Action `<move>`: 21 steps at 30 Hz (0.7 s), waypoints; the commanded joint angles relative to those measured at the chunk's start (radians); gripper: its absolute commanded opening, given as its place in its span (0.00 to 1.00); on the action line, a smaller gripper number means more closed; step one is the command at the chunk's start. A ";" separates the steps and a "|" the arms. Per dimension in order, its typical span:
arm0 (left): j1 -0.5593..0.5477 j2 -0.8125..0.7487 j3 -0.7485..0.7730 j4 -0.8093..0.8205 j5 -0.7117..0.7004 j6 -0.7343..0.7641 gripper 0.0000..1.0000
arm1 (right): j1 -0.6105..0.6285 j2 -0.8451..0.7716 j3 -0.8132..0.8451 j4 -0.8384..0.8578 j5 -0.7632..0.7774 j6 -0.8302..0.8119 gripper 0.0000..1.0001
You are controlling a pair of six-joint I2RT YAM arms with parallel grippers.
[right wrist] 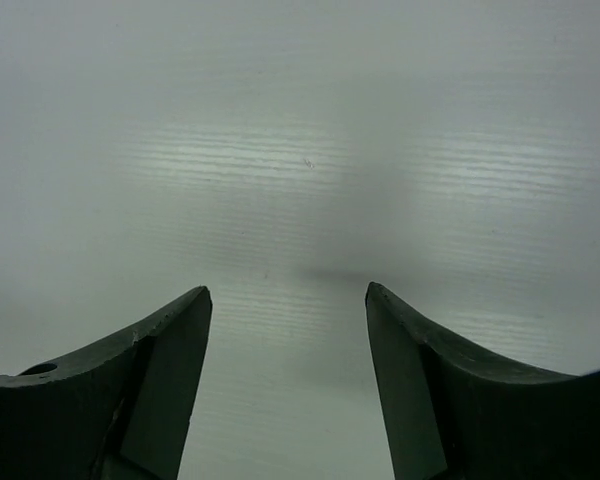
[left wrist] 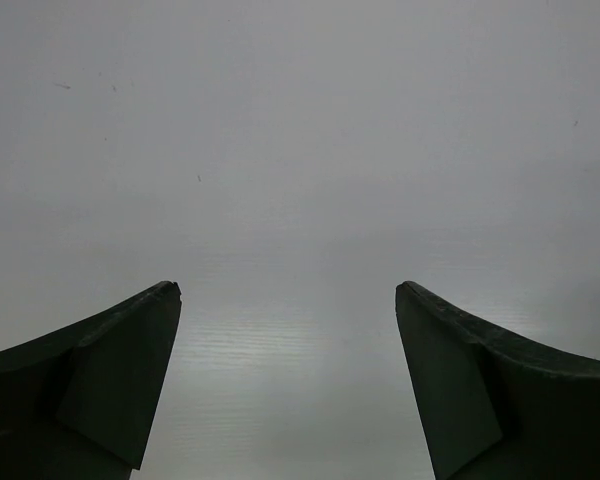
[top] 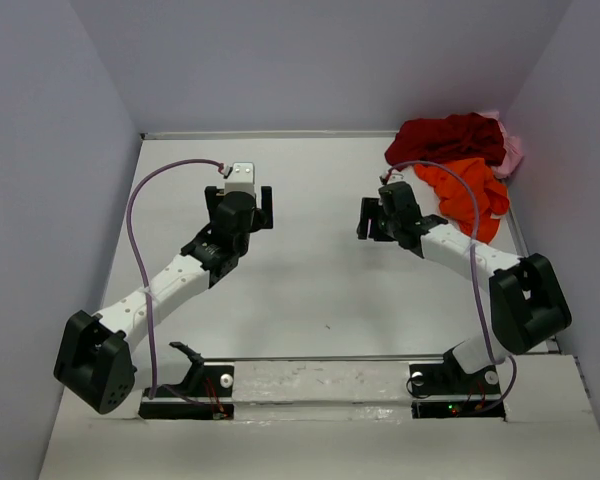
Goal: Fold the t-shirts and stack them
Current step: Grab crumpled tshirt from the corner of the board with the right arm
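Three crumpled t-shirts lie heaped in the far right corner of the table: a dark red one [top: 448, 139], a bright orange one [top: 467, 193] in front of it, and a pale pink one [top: 511, 152] mostly hidden behind them. My right gripper [top: 376, 218] is open and empty, left of the orange shirt. My left gripper [top: 238, 209] is open and empty over the middle left of the table. Both wrist views show only bare table between the open fingers [left wrist: 120, 370] [right wrist: 150, 380].
White walls enclose the table on the left, back and right. The shirt heap lies against the right wall. Purple cables [top: 140, 200] loop over both arms. The arm bases sit on the near rail [top: 320, 385].
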 commanded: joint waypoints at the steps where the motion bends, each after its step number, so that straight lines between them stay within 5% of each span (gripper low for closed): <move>1: -0.007 -0.033 0.031 0.026 -0.031 0.000 0.99 | 0.011 -0.030 -0.040 0.077 -0.016 -0.009 0.69; 14: -0.011 -0.016 0.040 0.022 -0.030 0.011 0.99 | 0.021 0.057 -0.005 0.106 0.010 0.011 0.68; 21: -0.013 -0.043 0.031 0.023 -0.034 0.020 0.99 | 0.021 0.226 0.350 -0.018 0.197 -0.085 0.68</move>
